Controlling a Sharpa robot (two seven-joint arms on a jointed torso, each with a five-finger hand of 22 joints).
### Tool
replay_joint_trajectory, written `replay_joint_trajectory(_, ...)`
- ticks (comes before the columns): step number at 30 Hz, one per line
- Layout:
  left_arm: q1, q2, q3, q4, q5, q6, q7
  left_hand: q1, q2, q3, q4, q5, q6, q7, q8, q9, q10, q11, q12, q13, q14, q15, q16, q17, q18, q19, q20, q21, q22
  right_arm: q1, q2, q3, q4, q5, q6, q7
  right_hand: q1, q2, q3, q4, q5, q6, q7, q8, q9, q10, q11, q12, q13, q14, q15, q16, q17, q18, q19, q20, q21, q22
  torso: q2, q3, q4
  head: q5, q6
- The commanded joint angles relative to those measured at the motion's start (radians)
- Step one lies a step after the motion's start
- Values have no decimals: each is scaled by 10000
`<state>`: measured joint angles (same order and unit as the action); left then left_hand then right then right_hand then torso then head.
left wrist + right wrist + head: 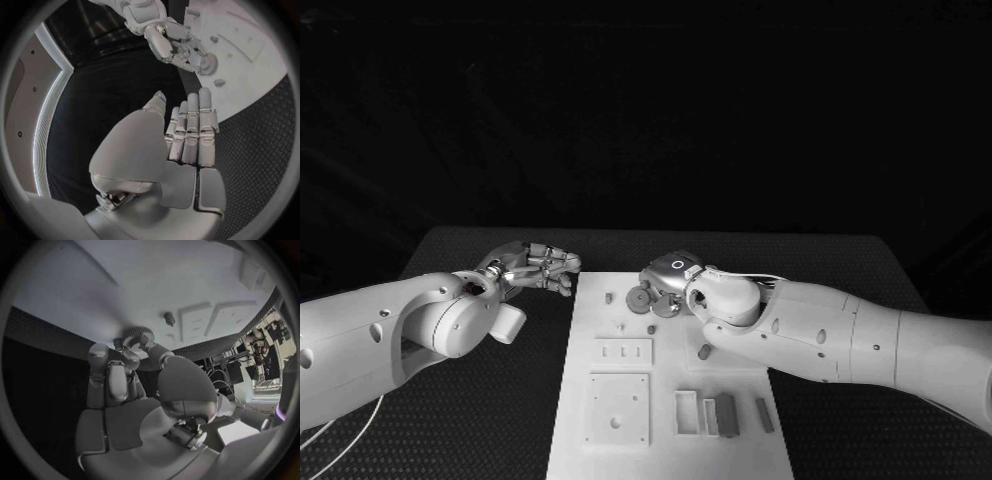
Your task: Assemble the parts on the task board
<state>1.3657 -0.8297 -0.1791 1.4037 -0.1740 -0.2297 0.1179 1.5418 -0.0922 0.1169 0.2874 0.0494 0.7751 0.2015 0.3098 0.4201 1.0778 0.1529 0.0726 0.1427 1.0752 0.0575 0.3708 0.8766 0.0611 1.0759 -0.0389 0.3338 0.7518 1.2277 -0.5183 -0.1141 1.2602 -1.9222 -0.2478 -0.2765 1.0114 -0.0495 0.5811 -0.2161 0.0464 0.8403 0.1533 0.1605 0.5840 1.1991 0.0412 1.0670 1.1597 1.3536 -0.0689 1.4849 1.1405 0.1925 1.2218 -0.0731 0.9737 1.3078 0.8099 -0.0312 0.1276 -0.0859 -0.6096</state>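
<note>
Head view: the left arm is coming in low from the left, its hand (538, 268) hovering over the black table (473, 250) just beside the board (596, 400), near its far left corner. In the left wrist view that hand (184, 137) is holding nothing, its fingers (199, 125) lying straight and close together, thumb alongside; it is not touching the board (250, 75). Further right, flat grey parts are lying along the board: a small round one (607, 297), a short peg (651, 327), and long bars (727, 414) at the near end. The right arm is reaching in from the right across the board, its hand (671, 283) bent down over a toothed gear (640, 298) at the far end. In the right wrist view the fingertips (131, 357) of this hand (134, 385) are closing round the gear (137, 334), pinching it against the board (187, 280); a small peg (169, 318) is standing just beyond
</note>
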Motion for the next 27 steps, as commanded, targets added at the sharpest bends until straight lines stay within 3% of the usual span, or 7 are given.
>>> replay_joint_trajectory(1,10,3,6,25,-29,89,17,-77,0,46,33,11,-67,102,-63,-14,-23,68,-58,5,90,-11,-60,12,254,10,-43,-46,15,-23,-13,-16,-64,295,344,206,-72,210,-43,-130,22,6,-5,47,-43,-63,-20,1,6,-96,9,-58,-28,693,-90,35,-32,169,1,-6,1,-13,-6)
replay_joint_trajectory(13,10,-13,6,37,-29,76,2,-87,-7,51,28,11,-91,112,-73,-17,-41,73,-61,2,90,-8,-79,26,256,6,-42,-55,20,-23,-50,-16,-72,536,457,246,-167,693,-67,-630,22,-474,-69,-164,-180,-102,-84,-17,7,-142,-50,-74,-43,693,-137,66,-41,173,-3,-14,8,-16,-13)
replay_joint_trajectory(27,9,-9,4,17,-31,72,2,-82,-13,63,23,11,-109,119,-78,-17,-56,76,-60,-1,94,-6,-102,47,259,4,-40,-63,29,-23,-153,-17,-26,649,480,244,-110,688,-52,-730,22,-479,-87,-153,-178,-104,-101,-15,10,-141,-66,-71,-36,693,-142,60,-35,178,6,-11,-11,-37,-12)
